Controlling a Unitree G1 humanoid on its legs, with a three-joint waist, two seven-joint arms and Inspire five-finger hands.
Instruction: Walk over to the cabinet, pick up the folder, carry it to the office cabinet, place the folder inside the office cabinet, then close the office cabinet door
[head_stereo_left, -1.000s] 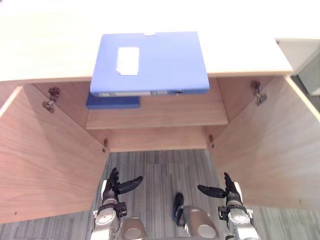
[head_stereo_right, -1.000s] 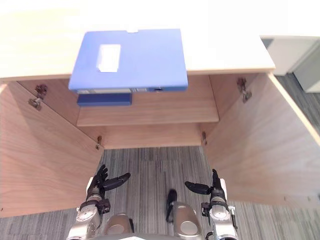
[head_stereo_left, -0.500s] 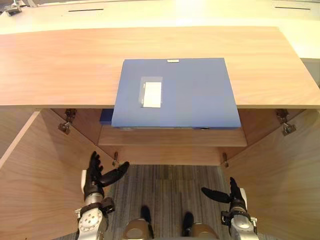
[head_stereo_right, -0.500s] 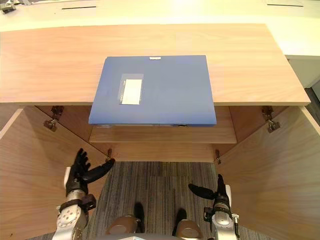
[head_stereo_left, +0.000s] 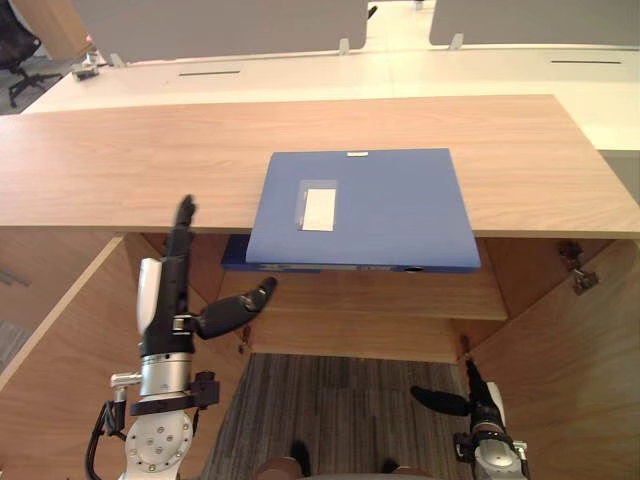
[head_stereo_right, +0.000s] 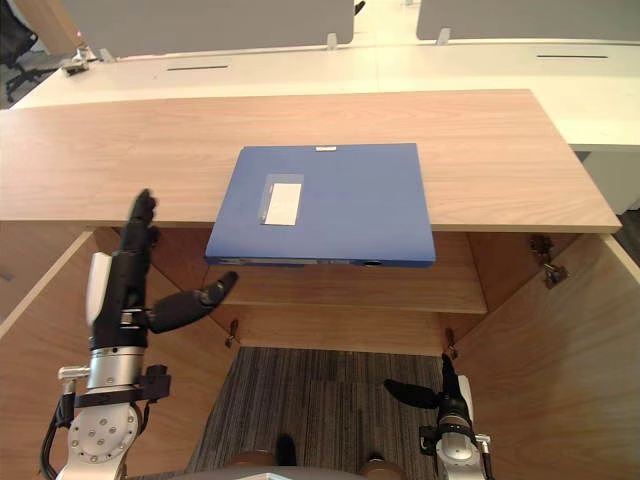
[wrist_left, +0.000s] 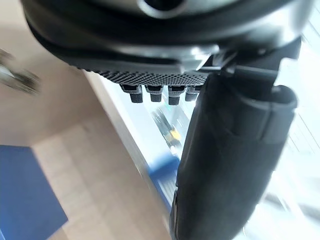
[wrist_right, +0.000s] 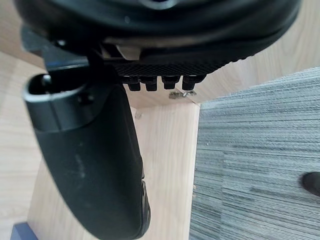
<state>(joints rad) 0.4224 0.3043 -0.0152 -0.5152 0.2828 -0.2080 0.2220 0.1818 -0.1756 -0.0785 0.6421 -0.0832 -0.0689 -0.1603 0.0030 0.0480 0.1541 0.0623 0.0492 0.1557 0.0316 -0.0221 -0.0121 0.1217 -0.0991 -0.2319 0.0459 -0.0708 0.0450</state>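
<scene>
Cabinet: pale wood counter (head_stereo_left: 120, 160) on top, both doors swung out wide, the left door (head_stereo_left: 60, 340) and right door (head_stereo_left: 580, 360) flanking the arms. Grey carpet floor (head_stereo_left: 340, 400) lies below.

Blue folder (head_stereo_left: 365, 208) lies flat on the counter, roughly centred. Its near edge overhangs the counter's front lip, above the inner shelf (head_stereo_left: 400, 295). Neither hand touches it. A second, darker blue folder (head_stereo_left: 232, 254) lies on the shelf, just under the overhang on the left.

Left hand (head_stereo_left: 172, 295) is up in front of the cabinet opening, fingers straight and released, thumb spread toward the shelf. Its fingertips sit level with the counter edge, to the left of the folder and apart from it. Right hand (head_stereo_left: 482, 402) hangs low by the floor near the right door, fingers relaxed and holding nothing, well apart from the folder.

Risks, as judged:
- The overhang is the main one. A touch from beneath, or a push on one corner, could tip the folder off the lip onto the floor.
- A left-only reach looks poor. The folder is wide and its cover looks smooth, so a one-sided pinch may let it pivot or slide.
- The open doors crowd both arms, and a forearm could catch a door edge while rising.
- The shelf folder could be taken for the target, since it is close in colour and nearest the left thumb.
</scene>
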